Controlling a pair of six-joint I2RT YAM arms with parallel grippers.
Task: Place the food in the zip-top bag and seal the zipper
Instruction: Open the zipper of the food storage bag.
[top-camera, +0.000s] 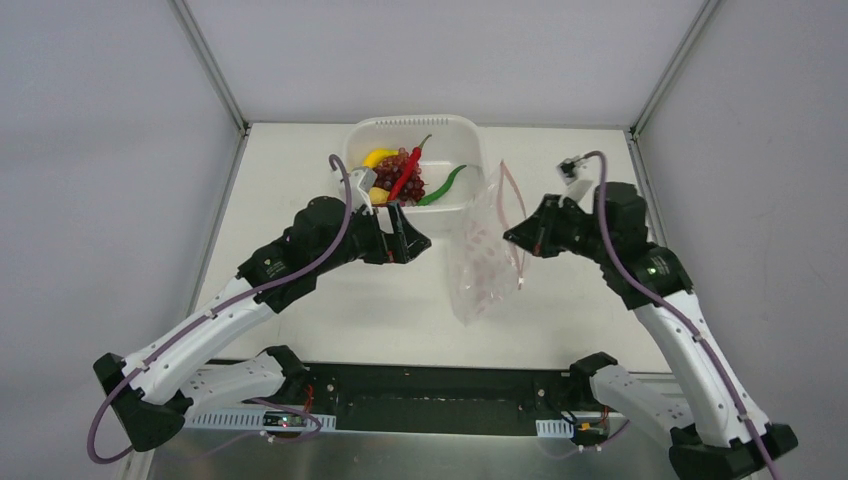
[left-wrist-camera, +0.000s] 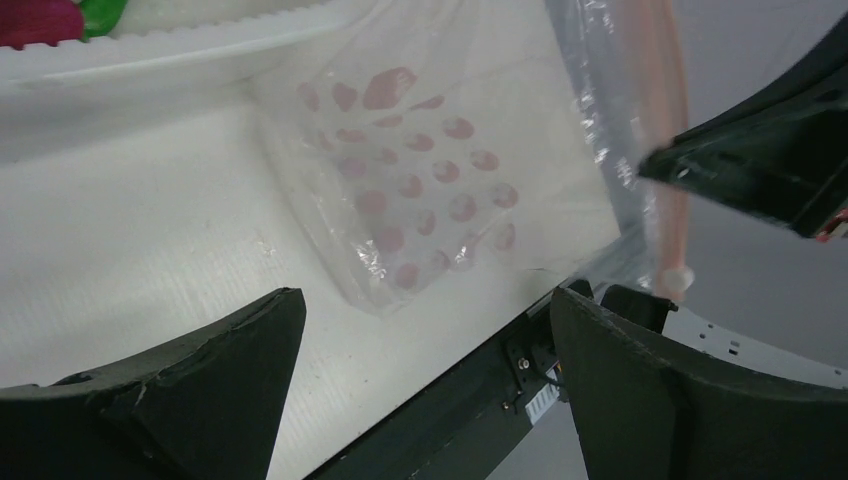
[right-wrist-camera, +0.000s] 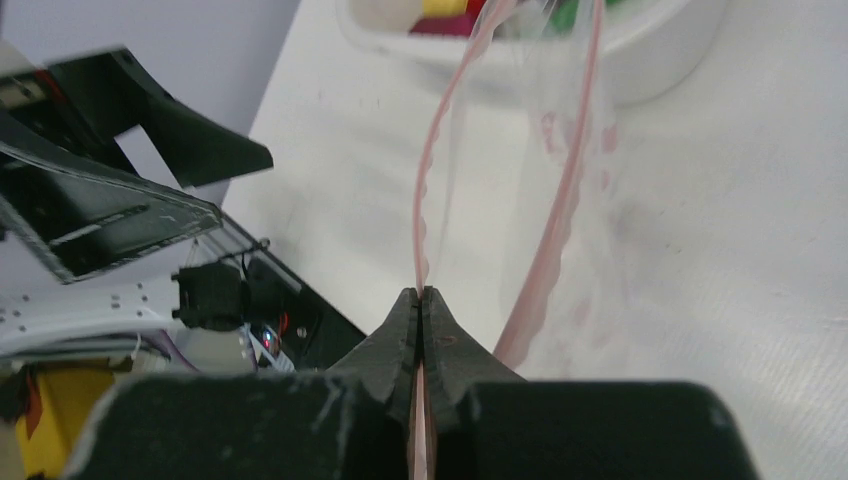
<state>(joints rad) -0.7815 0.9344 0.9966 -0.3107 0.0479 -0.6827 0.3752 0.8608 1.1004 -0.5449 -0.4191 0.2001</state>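
Right gripper has its fingers pressed together on one lip of the zipper, pinching that pink-red strip up off the table, with the other lip bowing away, so the mouth gapes. The zip-top bag is just right of the white tub, its pink-spotted body hanging in the air. Left gripper is spread wide with nothing in it, moving high above the table in front of the tub's near edge, left of the bag. All the food's in the tub: banana, grape bunch, red chili, green chili, round yellow fruit.
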